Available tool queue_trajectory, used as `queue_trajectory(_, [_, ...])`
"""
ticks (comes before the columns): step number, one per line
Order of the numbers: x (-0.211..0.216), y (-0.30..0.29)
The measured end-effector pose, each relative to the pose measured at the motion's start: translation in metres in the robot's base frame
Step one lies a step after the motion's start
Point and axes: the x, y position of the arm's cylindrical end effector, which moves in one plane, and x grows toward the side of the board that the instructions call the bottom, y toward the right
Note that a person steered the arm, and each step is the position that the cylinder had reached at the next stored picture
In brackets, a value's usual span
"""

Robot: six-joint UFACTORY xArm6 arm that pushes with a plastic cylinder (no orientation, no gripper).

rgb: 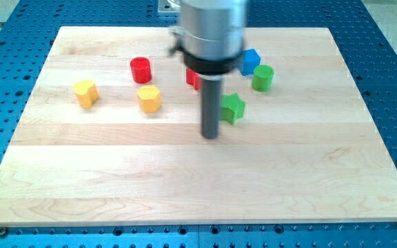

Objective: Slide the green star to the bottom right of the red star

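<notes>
The green star (232, 108) lies on the wooden board (185, 179), a little right of centre. The red star (193, 78) sits up and to its left, mostly hidden behind the arm's grey body, so its shape is hard to make out. My tip (211, 136) rests on the board just left of and slightly below the green star, close to it; I cannot tell if they touch. The rod rises straight up to the grey cylinder at the view's top.
A red cylinder (140, 69), a yellow hexagon-like block (149, 98) and a yellow heart-like block (85, 93) lie on the left. A blue block (249, 61) and a green cylinder (262, 78) lie up and right of the green star. A blue perforated table (5, 83) surrounds the board.
</notes>
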Motion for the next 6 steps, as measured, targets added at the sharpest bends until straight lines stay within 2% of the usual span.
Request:
queue_trajectory(1, [-0.011, 0.035])
queue_trajectory(2, [-0.042, 0.027])
queue_trajectory(3, [-0.008, 0.014])
queue_trajectory(4, [-0.03, -0.004])
queue_trajectory(5, [-0.064, -0.003])
queue_trajectory(6, [-0.082, -0.003])
